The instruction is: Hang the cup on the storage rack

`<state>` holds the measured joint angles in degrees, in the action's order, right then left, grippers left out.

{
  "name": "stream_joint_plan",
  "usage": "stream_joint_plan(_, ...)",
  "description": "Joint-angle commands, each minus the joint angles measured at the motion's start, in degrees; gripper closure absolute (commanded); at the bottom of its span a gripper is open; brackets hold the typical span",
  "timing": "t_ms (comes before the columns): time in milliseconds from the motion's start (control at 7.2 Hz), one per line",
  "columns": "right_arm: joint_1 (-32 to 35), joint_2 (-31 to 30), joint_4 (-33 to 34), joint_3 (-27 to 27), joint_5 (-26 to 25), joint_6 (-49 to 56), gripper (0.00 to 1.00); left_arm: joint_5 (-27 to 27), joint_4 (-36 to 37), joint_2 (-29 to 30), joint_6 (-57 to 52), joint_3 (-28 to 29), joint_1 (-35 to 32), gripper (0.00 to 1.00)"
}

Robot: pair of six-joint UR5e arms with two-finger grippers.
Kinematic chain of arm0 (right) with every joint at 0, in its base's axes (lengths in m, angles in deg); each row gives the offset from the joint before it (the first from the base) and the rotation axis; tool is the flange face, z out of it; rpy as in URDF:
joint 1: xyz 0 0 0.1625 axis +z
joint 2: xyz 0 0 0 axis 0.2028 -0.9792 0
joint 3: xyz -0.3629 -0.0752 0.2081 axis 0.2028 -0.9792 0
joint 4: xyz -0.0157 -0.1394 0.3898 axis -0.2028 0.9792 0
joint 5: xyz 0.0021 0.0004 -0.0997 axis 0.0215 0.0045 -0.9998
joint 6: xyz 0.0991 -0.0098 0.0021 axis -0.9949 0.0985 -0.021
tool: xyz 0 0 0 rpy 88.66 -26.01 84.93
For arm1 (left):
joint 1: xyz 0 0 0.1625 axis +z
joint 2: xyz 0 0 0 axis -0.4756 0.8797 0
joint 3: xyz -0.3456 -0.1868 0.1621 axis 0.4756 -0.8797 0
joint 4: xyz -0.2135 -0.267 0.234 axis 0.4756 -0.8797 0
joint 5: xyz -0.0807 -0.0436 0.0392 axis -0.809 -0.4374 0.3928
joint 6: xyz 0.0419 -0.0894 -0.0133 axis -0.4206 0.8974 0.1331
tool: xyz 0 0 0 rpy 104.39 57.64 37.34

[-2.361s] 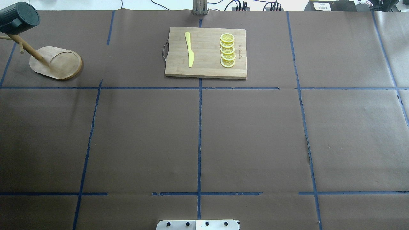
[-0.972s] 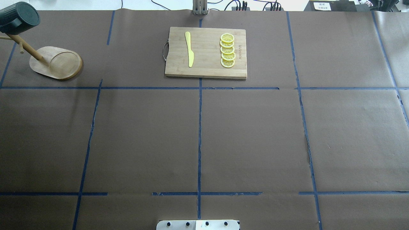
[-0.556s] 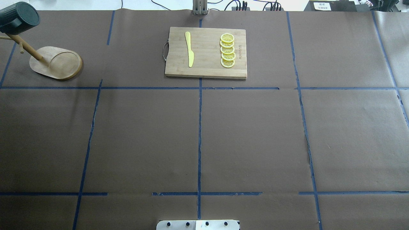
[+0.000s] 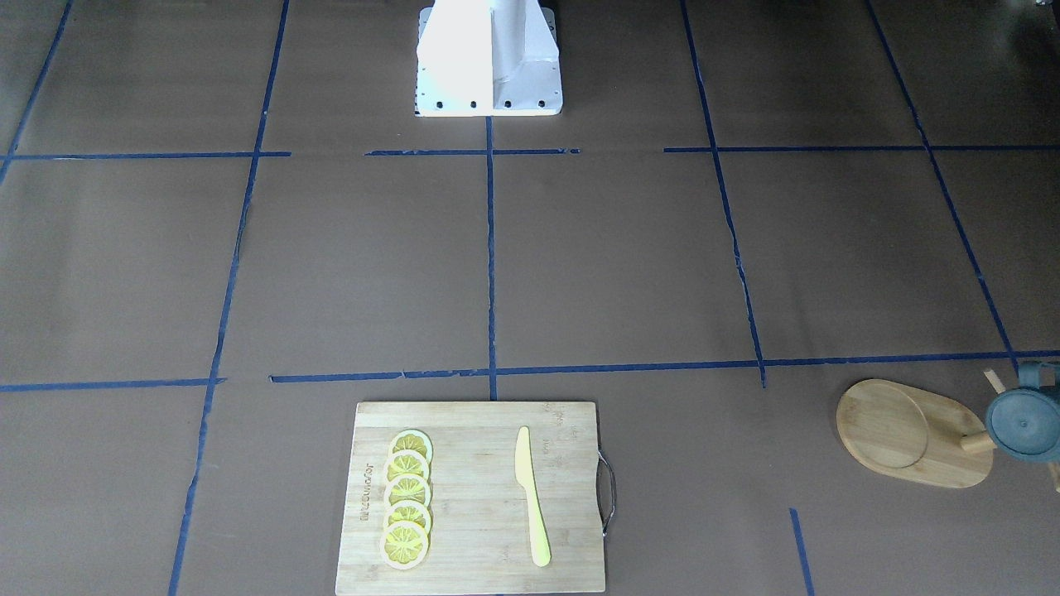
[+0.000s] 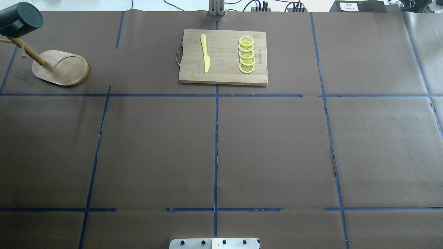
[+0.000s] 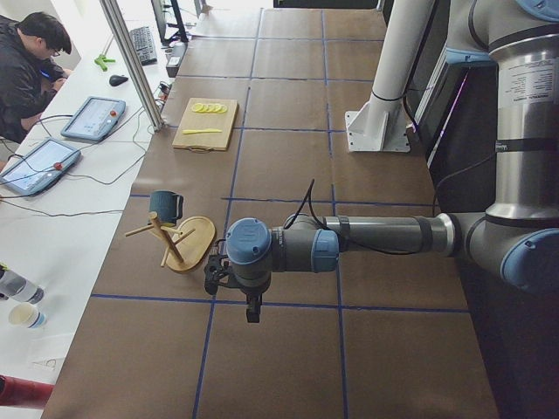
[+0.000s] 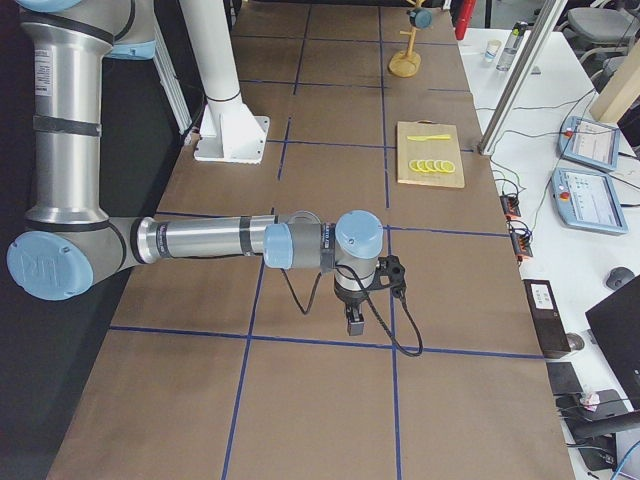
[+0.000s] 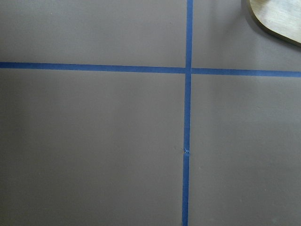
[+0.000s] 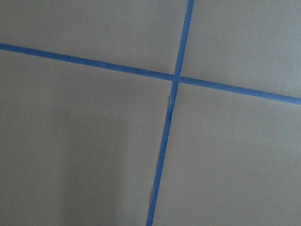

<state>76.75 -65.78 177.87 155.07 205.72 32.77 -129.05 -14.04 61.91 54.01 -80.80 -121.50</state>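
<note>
Hanging: cup [image 5: 20, 20] on storage rack [image 5: 65, 69] near table [image 5: 277, 145] edge.

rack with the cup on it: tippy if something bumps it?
Probably top-heavy: the cup hangs high on the storage rack, near the post's top. The wide oval base should resist light nudges. It looks like rigid wood and is likely light, so a push may slide it.
</note>
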Motion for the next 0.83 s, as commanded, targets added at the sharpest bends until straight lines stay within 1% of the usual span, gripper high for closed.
stream_joint_plan(0,0.0,0.0,-0.1,0.1,-0.1,0.2,0.00,0.0,-0.1,0.1,0.0,0.2,0.0,0.00)
stream_joint_plan(694,0.0,0.0,-0.1,0.0,0.0,0.1,0.00,0.1,0.0,0.1,0.0,0.4,0.2,0.00)
